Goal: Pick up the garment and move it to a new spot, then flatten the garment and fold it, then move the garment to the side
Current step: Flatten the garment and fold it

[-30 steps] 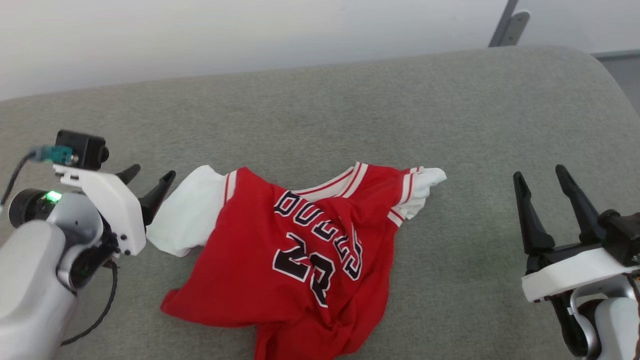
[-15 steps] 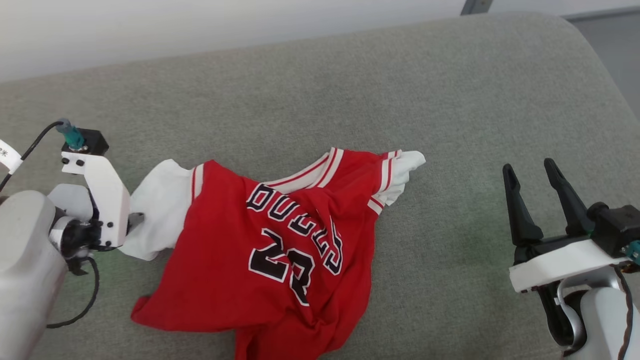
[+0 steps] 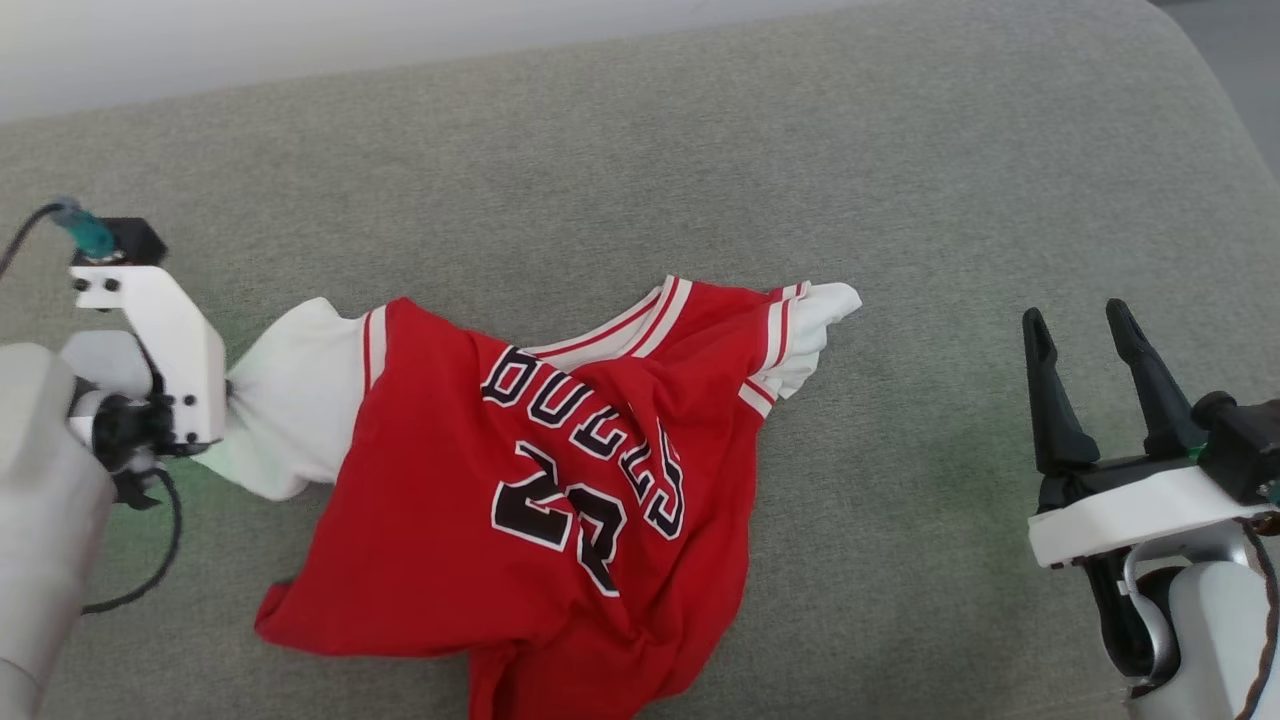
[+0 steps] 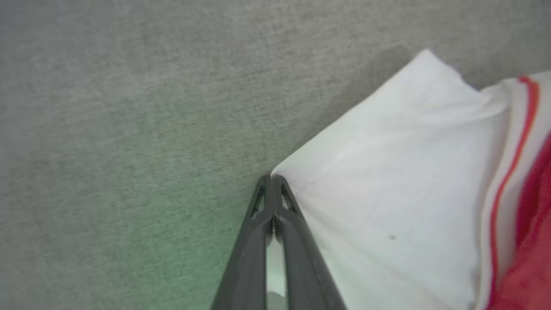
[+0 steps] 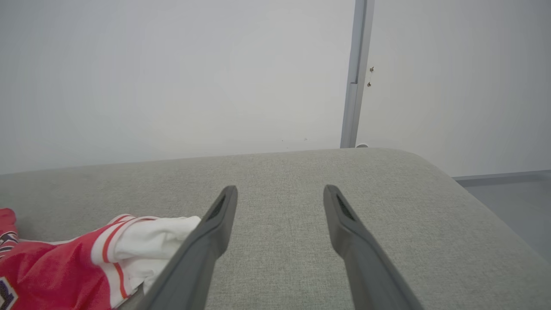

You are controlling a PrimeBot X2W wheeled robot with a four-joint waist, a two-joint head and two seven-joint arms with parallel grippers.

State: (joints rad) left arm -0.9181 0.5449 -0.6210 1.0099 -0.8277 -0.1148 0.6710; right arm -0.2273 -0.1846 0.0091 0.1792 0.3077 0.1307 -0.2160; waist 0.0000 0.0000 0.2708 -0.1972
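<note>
Red garment (image 3: 560, 480) — sleeve (image 4: 387, 172) in left end effector (image 4: 272, 178).

L gripper (image 4: 272, 185) jaws pinched together; R gripper (image 3: 1078, 318) jaws spread, pointing fwd.

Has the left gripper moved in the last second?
Yes. The left gripper went down to the jersey: its jaws, open just short of the white sleeve before, now pinch that sleeve's edge.
</note>
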